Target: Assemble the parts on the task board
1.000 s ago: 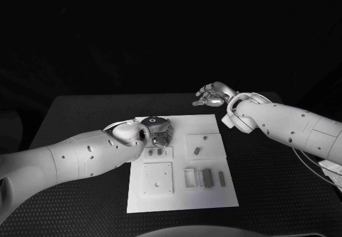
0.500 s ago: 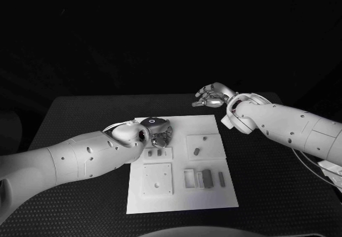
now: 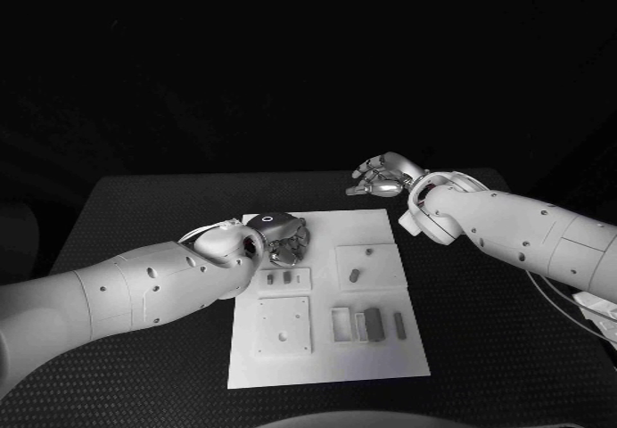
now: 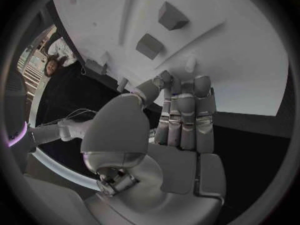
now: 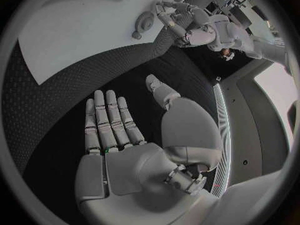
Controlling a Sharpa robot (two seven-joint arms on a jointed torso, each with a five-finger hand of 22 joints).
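Left robot hand (image 3: 285,239) sits fingers-down on the board's (image 3: 386,343) upper-left corner, grasp not discernible, right robot hand (image 3: 382,175) open and empty over bench (image 3: 154,192) at upper right; lower slowly, keep parts (image 3: 374,325) square.

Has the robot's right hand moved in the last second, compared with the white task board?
Barely. The right hand hovers above the black table beyond the white task board's far right corner, staying practically still, fingers apart and holding nothing.
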